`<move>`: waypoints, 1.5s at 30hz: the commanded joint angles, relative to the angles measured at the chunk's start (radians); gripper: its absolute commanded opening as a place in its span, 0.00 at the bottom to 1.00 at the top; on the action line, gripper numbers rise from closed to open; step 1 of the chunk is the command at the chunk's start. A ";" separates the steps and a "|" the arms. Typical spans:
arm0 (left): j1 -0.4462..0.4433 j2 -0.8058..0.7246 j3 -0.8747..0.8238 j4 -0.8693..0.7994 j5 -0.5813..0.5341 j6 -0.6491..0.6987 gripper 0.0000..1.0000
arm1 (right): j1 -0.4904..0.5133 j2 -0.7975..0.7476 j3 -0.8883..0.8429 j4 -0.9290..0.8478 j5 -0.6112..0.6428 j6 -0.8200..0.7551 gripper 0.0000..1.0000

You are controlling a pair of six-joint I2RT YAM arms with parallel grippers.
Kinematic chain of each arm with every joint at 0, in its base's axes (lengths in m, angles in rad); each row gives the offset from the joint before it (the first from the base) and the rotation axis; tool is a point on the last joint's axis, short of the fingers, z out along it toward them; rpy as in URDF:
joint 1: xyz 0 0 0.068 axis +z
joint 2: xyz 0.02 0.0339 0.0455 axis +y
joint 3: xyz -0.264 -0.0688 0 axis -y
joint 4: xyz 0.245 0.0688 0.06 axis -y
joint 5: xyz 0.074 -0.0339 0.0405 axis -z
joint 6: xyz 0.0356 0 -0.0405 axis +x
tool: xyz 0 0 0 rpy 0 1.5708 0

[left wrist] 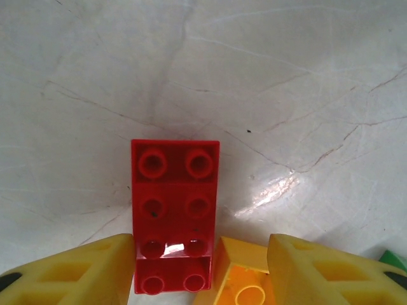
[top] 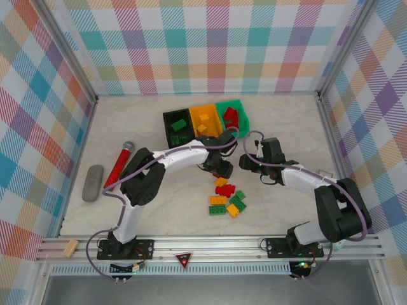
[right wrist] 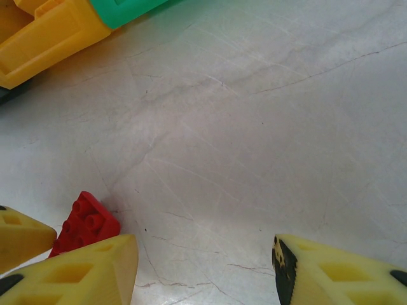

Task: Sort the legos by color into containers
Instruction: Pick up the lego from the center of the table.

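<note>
Loose legos [top: 226, 198] in red, green and orange lie mid-table in front of the joined containers: black bin [top: 166, 121], orange bin [top: 215, 110] and green bin [top: 242, 109]. Green bricks sit in the black bin, orange ones in the orange bin, red ones in the green bin. My left gripper [left wrist: 200, 276] is open and low over the table. A red brick [left wrist: 173, 213] lies against its left finger and an orange brick [left wrist: 245, 283] against its right one. My right gripper [right wrist: 203, 273] stands open over bare table. A small red brick [right wrist: 86, 223] lies just outside its left finger.
A long red stick with a grey head [top: 119, 164] and a grey oblong object [top: 93, 183] lie at the left. A wooden block [top: 70, 248] rests on the front rail. Plaid walls close three sides. The two grippers [top: 221, 170] [top: 245, 162] are close together.
</note>
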 commanded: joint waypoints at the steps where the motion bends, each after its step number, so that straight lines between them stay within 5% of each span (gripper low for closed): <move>1: -0.007 0.022 0.033 -0.069 -0.031 0.018 0.57 | -0.001 0.001 0.023 0.013 -0.018 0.010 0.59; 19: -0.007 0.069 0.049 -0.077 -0.049 0.020 0.57 | -0.001 0.002 0.024 0.014 -0.028 0.013 0.59; 30: -0.008 0.068 0.051 -0.051 -0.042 0.014 0.41 | -0.001 0.009 0.026 0.014 -0.028 0.012 0.59; 45: -0.004 -0.007 0.039 0.025 -0.076 -0.007 0.37 | -0.002 0.014 0.030 0.013 -0.021 0.021 0.59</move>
